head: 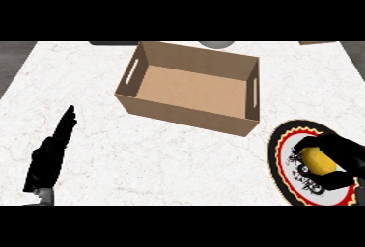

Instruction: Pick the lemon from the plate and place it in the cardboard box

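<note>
A yellow lemon (318,160) lies on a round plate (284,144) with a black and red patterned rim at the lower right of the counter. My right hand (343,153) is curled round the lemon, fingers above it and thumb below. The open cardboard box (191,87) stands upper centre, up and to the left of the plate, with nothing inside. My left hand (50,154) rests at the lower left, open, fingers straight and pointing up, well away from the box.
The white marble counter (143,159) spreads between the hands and below the box. A grey round object (217,44) and dark shapes show at the counter's far edge behind the box.
</note>
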`<action>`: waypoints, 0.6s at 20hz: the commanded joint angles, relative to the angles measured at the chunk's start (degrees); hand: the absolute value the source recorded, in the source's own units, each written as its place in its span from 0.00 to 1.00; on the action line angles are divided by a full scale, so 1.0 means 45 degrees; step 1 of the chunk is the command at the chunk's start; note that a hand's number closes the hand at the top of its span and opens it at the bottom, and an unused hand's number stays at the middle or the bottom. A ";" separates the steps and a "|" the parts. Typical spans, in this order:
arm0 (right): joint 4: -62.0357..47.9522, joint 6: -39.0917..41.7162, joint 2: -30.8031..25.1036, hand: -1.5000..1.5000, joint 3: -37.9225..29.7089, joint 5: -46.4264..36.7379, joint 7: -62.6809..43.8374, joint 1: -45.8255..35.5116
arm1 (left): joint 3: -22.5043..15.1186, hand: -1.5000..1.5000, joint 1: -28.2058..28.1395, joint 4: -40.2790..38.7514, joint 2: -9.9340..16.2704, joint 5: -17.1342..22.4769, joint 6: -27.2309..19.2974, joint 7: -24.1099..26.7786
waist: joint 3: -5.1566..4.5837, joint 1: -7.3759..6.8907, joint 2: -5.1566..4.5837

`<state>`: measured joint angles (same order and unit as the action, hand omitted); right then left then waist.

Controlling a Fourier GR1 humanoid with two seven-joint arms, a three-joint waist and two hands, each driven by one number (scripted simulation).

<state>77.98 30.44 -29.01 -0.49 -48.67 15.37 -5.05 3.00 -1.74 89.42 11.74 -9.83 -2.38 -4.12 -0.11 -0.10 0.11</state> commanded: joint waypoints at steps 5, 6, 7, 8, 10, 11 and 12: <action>0.1009 -0.2531 0.0601 1.00 -0.0143 -0.1092 -0.0130 0.0479 | -0.0184 0.50 -0.0338 0.1016 -0.0169 -0.0319 -0.0022 -0.0659 | 0.0024 0.0043 0.0005; 0.0051 -0.2721 0.0204 1.00 -0.0456 -0.1071 0.0619 -0.0299 | 0.0097 0.50 0.0414 -0.1016 -0.0227 -0.0355 -0.0087 0.0578 | 0.0022 0.0047 -0.0029; 0.0157 -0.3046 0.0460 1.00 -0.0425 -0.1064 0.0871 0.0049 | -0.0088 0.50 0.0419 0.0253 -0.0320 -0.0443 -0.0154 -0.0753 | 0.0026 0.0029 -0.0017; 0.0097 -0.2593 0.0287 1.00 -0.0726 -0.0845 0.0755 -0.0629 | 0.0347 0.50 0.0620 -0.0689 -0.0010 -0.0008 0.0329 0.0081 | 0.0023 0.0023 -0.0024; 0.0301 -0.3596 0.0689 1.00 -0.0696 -0.1169 0.0915 0.0162 | 0.0486 0.50 0.0392 -0.0447 -0.0015 0.0013 0.0330 0.0150 | 0.0024 0.0028 -0.0020; -0.1683 -0.3458 0.0625 1.00 -0.0494 -0.1339 0.1078 -0.2444 | -0.0098 0.50 0.0377 0.0012 -0.0322 -0.0449 -0.0023 -0.0343 | 0.0034 -0.0189 -0.0061; -0.2066 -0.3186 0.0122 1.00 -0.0441 -0.1404 0.1537 -0.3224 | 0.0004 0.50 0.0073 -0.0053 -0.0213 -0.0156 0.0269 0.0136 | 0.0036 -0.0348 -0.0089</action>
<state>75.33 17.24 -27.26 -2.70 -53.63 19.34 -10.35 3.24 -0.66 89.00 10.76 -10.95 -2.11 -4.53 0.03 -0.51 -0.07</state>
